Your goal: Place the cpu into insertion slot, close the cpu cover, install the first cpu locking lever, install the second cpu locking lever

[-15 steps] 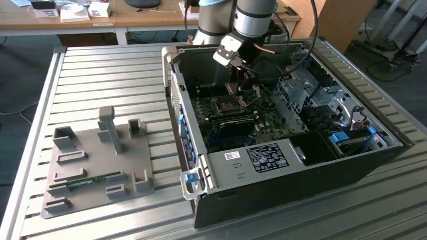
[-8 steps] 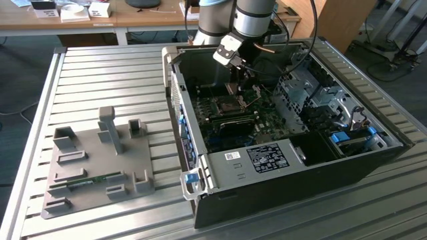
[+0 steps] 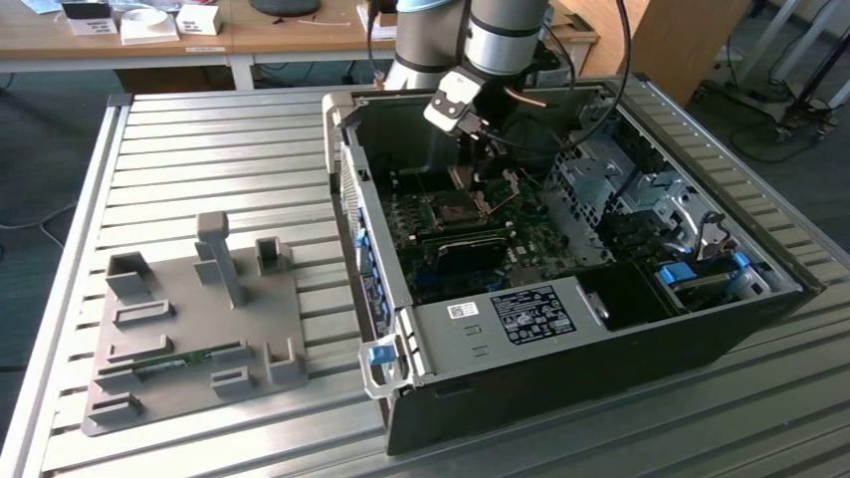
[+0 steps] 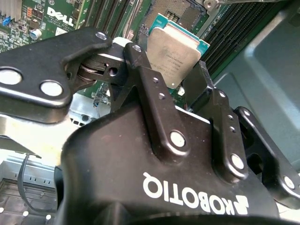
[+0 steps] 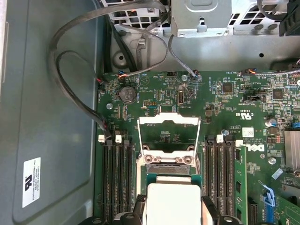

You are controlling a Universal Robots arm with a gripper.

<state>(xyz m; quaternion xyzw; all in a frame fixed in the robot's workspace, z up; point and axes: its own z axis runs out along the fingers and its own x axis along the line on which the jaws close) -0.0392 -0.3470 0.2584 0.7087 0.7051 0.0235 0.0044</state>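
Note:
My gripper (image 4: 171, 63) is shut on the cpu (image 4: 174, 44), a flat square chip with a silver-grey top and a green rim, held by two opposite edges between the black fingers (image 4: 140, 70). In the first wrist view the cpu (image 5: 172, 204) hangs just above the motherboard, right by the hinge of the cpu cover (image 5: 168, 121). That silver frame plate stands flipped open. The insertion slot (image 4: 186, 10) shows as a dark square socket just beyond the chip. In the exterior view the gripper (image 3: 473, 179) reaches down into the open computer case, over the insertion slot (image 3: 449, 209).
Long black memory slots (image 5: 117, 180) flank the socket on both sides. Black cables (image 5: 70, 70) loop along the case wall (image 5: 47, 140). Outside the case, a grey fixture plate (image 3: 199, 329) holding a green memory stick (image 3: 166, 364) lies on the slatted metal table (image 3: 213, 149).

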